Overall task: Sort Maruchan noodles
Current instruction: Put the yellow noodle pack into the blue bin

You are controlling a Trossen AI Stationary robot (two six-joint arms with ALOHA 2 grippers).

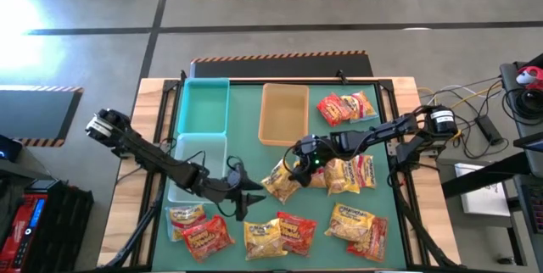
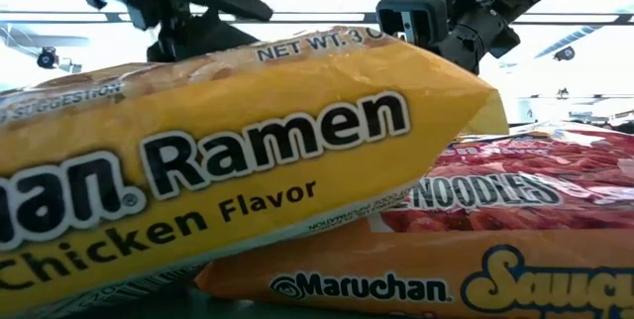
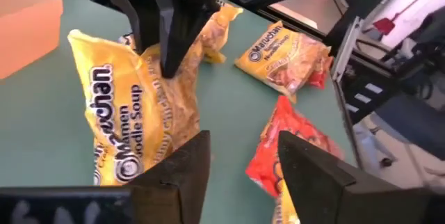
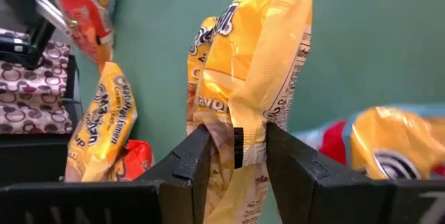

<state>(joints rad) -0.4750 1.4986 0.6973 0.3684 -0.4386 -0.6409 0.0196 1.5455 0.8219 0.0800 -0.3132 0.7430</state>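
Here, on the left of the green table [image 1: 246, 150], my left gripper [image 1: 248, 195] hangs just past the clear tray [image 1: 195, 164], its two fingers [image 3: 182, 172] parted with nothing between them. Behind that tray sits the teal tray [image 1: 206, 103]. Along the near edge on this side lie several Maruchan noodles: an orange-and-red packet [image 1: 185, 217], a red packet [image 1: 209, 236], then a yellow packet [image 1: 264, 238] and another red one [image 1: 296, 230].

Moving toward the middle, the tan tray [image 1: 284, 113] stands at the far side. In front of it my right gripper [image 1: 297, 164] is clamped on a yellow chicken packet [image 1: 281, 181]; my right wrist view shows the crinkled yellow plastic [image 4: 261, 57] pinched between my fingers [image 4: 198, 158], the packet standing up on edge. From my left wrist view the same packet [image 3: 132, 99] sits tilted on the green surface with the other arm's dark fingers gripping its top.

Just to the right of the held packet lies a cluster of packets [image 1: 352, 174], yellow and red, overlapping. Farther back, near the far right corner, another pair [image 1: 346, 108] rests by itself. At the near right, a yellow packet lies overlapping a red one.

The low view is filled by a yellow chicken-flavor packet [image 2: 228, 160] lying across a red one [image 2: 535, 185].
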